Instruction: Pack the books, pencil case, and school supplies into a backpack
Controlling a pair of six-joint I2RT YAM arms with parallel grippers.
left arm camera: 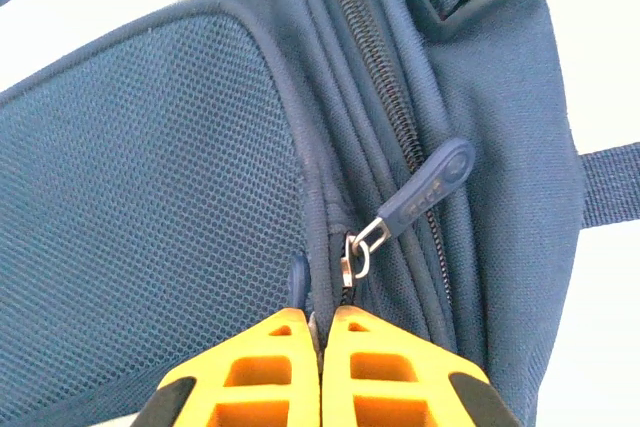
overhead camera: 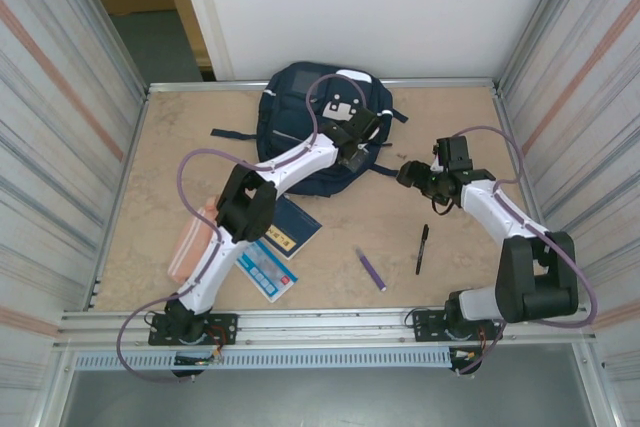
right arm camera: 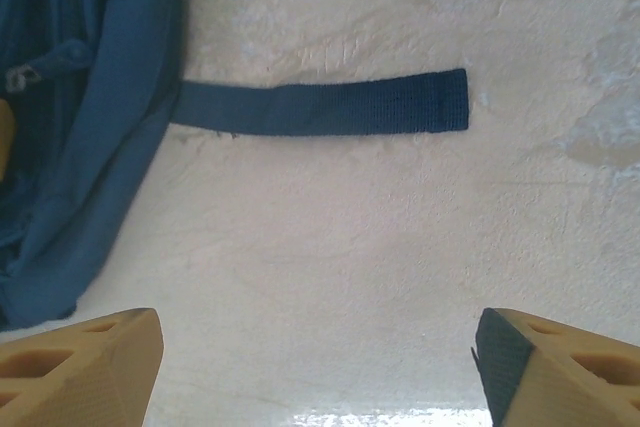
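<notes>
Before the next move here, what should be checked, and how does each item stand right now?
1. Is the zip of the backpack open for packing: not ok; its visible stretch is closed.
2. Does the left gripper hold the zipper pull: not ok; jaws shut just below it, pull lying free.
3. Is the right gripper free: ok; jaws open above the table.
4. Is the strap clear of the right gripper: ok.
5. Are the navy book, booklet, pencil case, purple pen and black pen within view on the table: ok, none packed.

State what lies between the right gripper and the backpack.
Right wrist view: between the open right gripper and the backpack lies bare table, crossed by one flat strap.
</notes>
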